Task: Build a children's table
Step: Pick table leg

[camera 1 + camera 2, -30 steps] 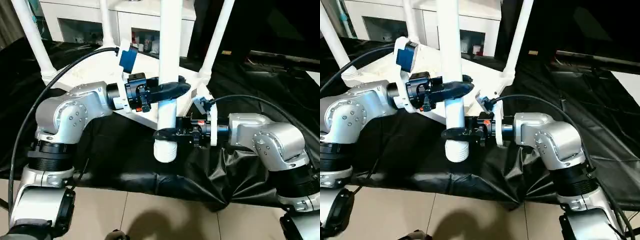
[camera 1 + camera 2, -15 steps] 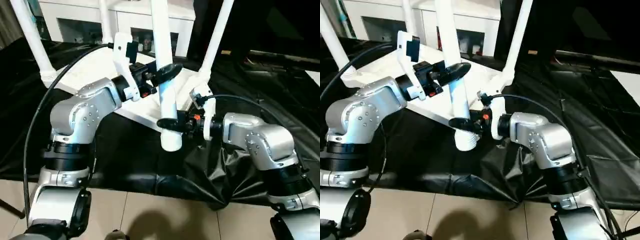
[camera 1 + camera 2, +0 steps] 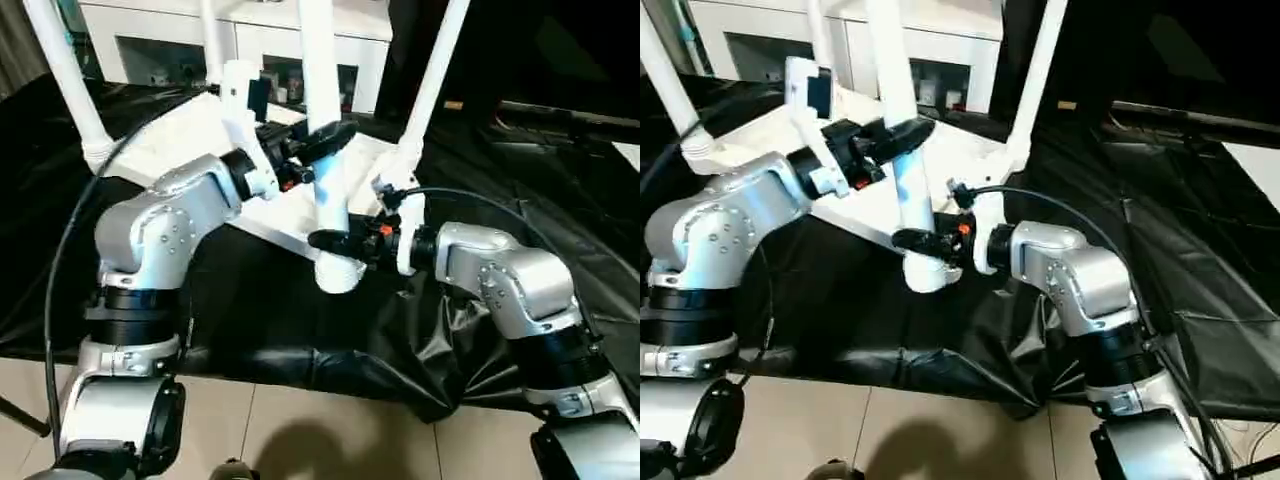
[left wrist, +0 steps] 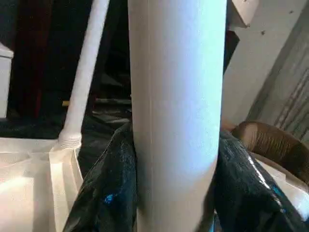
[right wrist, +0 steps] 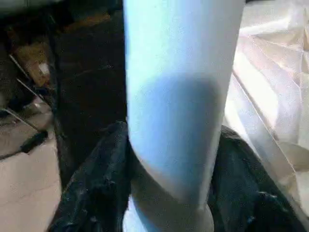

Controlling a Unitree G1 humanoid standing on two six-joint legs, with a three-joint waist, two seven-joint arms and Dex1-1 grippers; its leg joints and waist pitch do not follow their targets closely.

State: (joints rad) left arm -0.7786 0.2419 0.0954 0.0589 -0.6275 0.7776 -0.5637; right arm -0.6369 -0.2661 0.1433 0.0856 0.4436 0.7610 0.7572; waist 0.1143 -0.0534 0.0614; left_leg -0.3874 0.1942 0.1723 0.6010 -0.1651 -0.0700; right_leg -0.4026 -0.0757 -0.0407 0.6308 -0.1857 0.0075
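We observe a loose white leg (image 3: 328,175) held near upright, tilted slightly, above the near edge of the black-sheeted counter (image 3: 250,320). The left end effector (image 3: 318,140) is clamped on its middle; the right end effector (image 3: 335,241) is clamped just above its ribbed lower end. Behind it the tabletop (image 3: 190,140) lies underside up on the counter, with three legs (image 3: 425,85) standing in its corner sockets.

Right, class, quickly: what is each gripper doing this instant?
Left gripper: closed on the loose table leg, higher up.
Right gripper: closed on the same leg, near its lower end.
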